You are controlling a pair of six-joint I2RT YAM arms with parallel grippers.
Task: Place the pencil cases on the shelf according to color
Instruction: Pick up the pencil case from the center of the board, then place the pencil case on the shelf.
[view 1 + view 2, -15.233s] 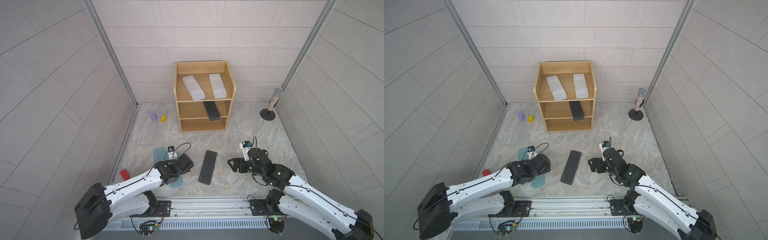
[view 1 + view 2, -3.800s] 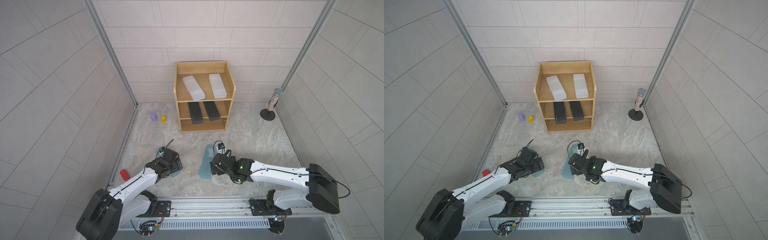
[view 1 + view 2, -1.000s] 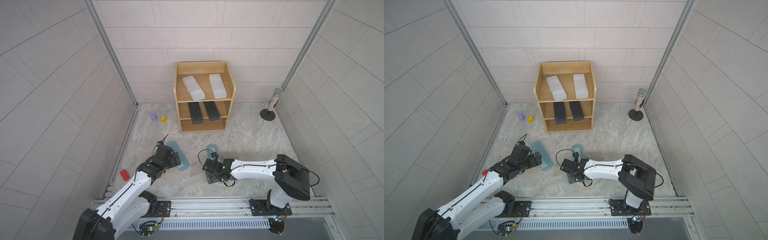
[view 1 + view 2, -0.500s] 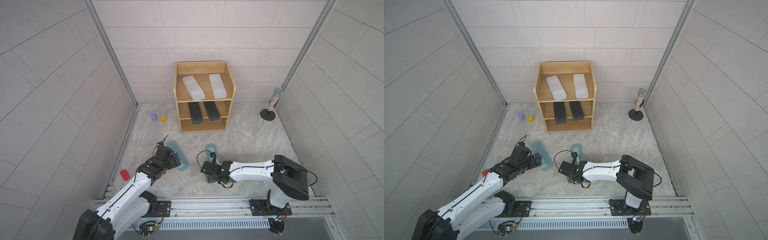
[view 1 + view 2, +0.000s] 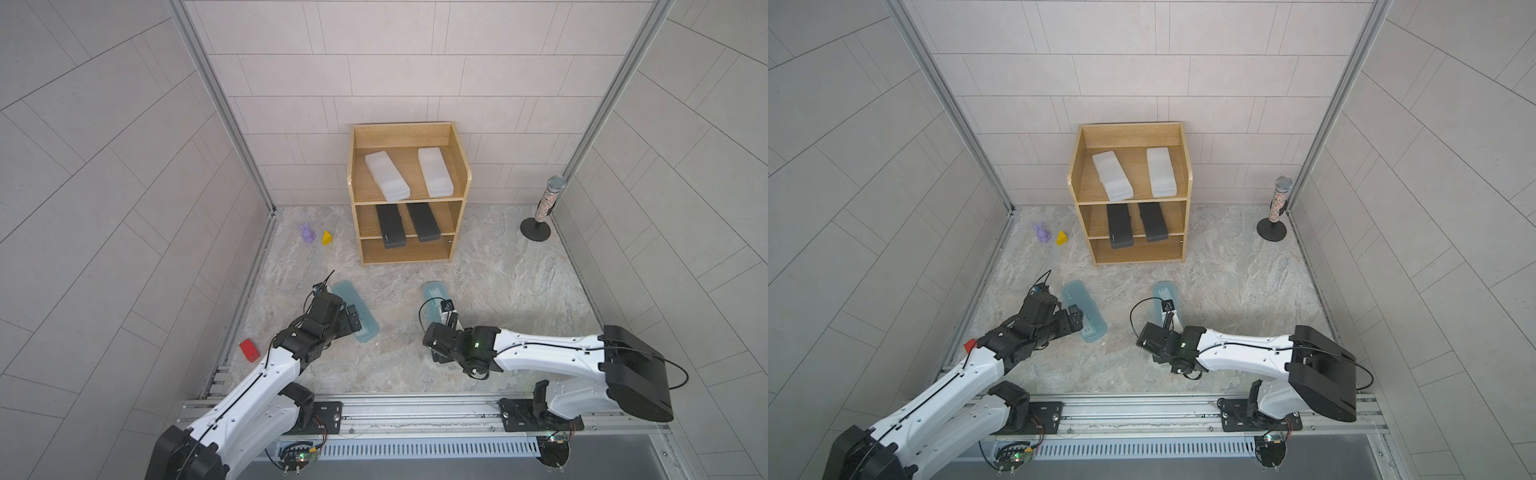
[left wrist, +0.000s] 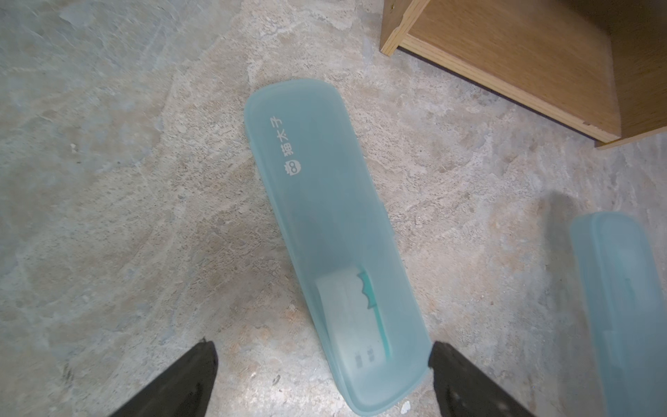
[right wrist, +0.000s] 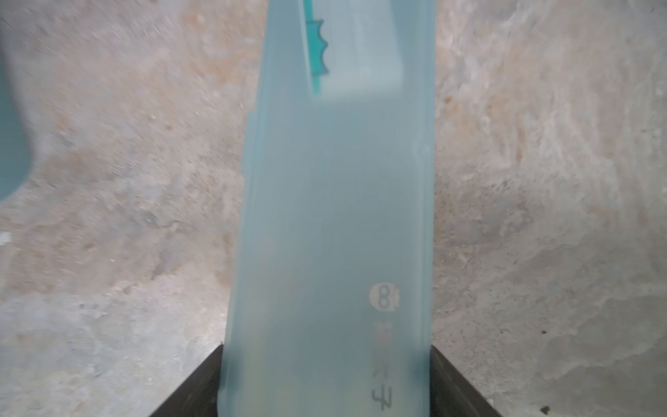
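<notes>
**Two teal cases on the floor, four cases on the shelf**

Marbled stone floor [image 5: 498,286] in front of the shelf [image 5: 405,251] carries both teal cases, well apart from each other. Your right gripper [image 7: 326,361] has its two black fingers pressed against the long edges of the right teal case [image 7: 335,198], clamped on its near end. The far end points toward the shelf. You cannot tell from these views whether that case has left the floor.

Your left gripper [image 6: 321,346] has its fingers spread wide on either side of the near end of the left teal case [image 6: 325,216], which lies flat and slanted. One fingertip is just beside the case's corner, and the other is clear of it.

On the shelf, two white cases [image 5: 387,174] lie side by side on the top tier. Two black cases [image 5: 390,226] lie side by side on the middle tier, their front ends over its edge. The bottom tier holds no case.

Farther out, a red block [image 5: 249,349] sits by the left wall. A purple figure [image 5: 307,232] and a yellow wedge [image 5: 327,238] sit left of the shelf. A microphone on a stand [image 5: 544,208] stands in the right corner.
</notes>
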